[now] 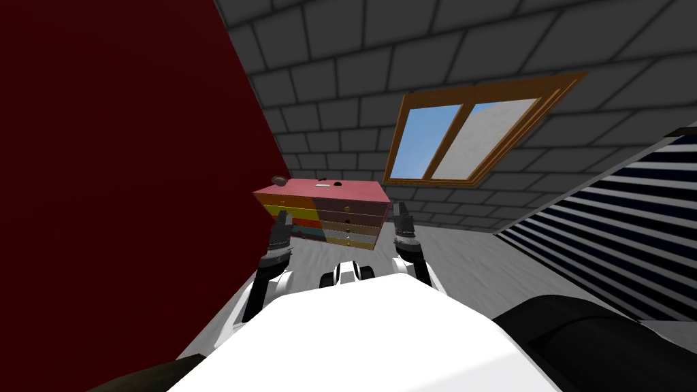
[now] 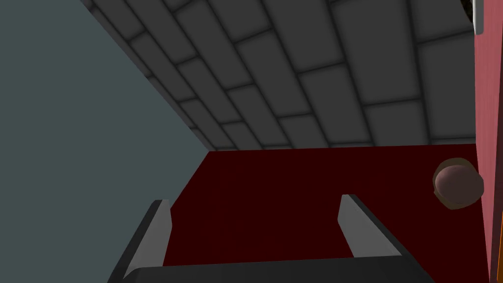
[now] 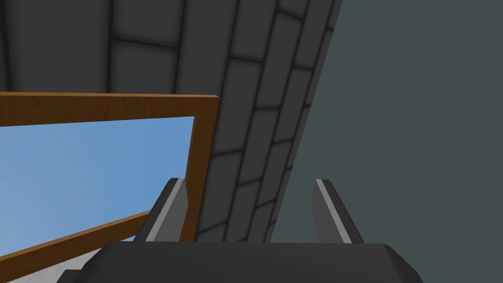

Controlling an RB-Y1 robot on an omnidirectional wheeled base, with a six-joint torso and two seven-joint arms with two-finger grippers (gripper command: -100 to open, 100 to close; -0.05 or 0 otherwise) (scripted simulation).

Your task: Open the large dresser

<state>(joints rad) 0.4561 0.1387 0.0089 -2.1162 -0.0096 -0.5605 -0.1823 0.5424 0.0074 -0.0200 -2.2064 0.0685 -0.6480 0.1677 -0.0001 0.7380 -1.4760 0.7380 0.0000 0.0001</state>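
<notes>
Spread wide, gripping nothing — left gripper (image 2: pixel 254 199) and right gripper (image 3: pixel 249 181), both clear of the dresser (image 1: pixel 323 214).

The gap between the fingers of the left gripper (image 2: pixel 254 199) stands free; a dark red wall (image 2: pixel 294 177) blocks beyond, with a round brown object (image 2: pixel 458 183) and the dresser (image 2: pixel 489 123) beside one finger

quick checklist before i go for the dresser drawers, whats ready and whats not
1. Left gripper open: ok.
2. Right gripper open: ok.
3. Dresser in view ahead: ok.
4. A gripper lined up on a drawer knob: not ok, the left one points past the dresser at the red wall.
5. Round brown thing at the dresser top's corner steady: cannot tell.
</notes>
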